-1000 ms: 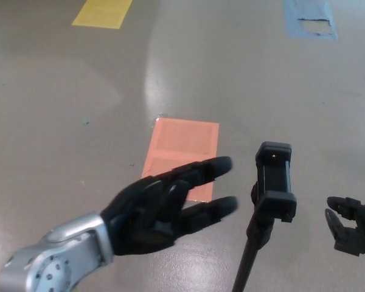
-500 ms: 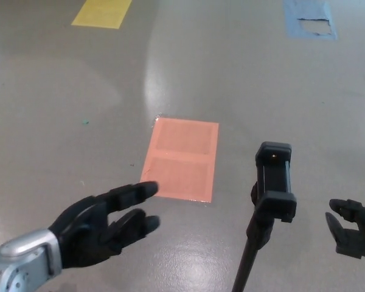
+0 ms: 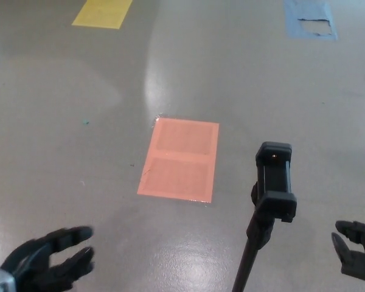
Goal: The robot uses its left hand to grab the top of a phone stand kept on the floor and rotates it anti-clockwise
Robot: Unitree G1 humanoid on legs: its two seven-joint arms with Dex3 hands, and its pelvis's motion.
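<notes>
- Left robot hand (image 3: 48, 266) has dropped back toward the lower-left corner since a second ago; back then we see it much nearer the phone stand (image 3: 269, 204), fingers reaching almost to it.
- Half a second ago it is already partway back. Now only fingers and part of the palm show at the frame's bottom edge.
- Fingers are spread apart, holding nothing.
- We read this as a retreat, not an approach. Either the turn is finished and the hand is leaving, or the grab was never made. The stand's clamp head (image 3: 274, 179) looks the same in all three pictures, so we cannot tell from these whether any rotation happened.
- Phone stand is upright on the grey floor (image 3: 243, 73), right of centre, pole running down out of the bottom of the frame. No phone in the clamp.
- Stand is now well apart from the left robot hand, with bare floor between them, and lies to that hand's right and a bit farther up the picture.
- Right robot hand (image 3: 356, 255) sits at the right edge, near the stand but not touching, fingers loosely apart, empty; it has slid slightly lower.
- Orange floor patch (image 3: 180, 159) lies left of and beyond the stand; yellow patch (image 3: 102, 12) and blue patch (image 3: 310, 18) far off.
</notes>
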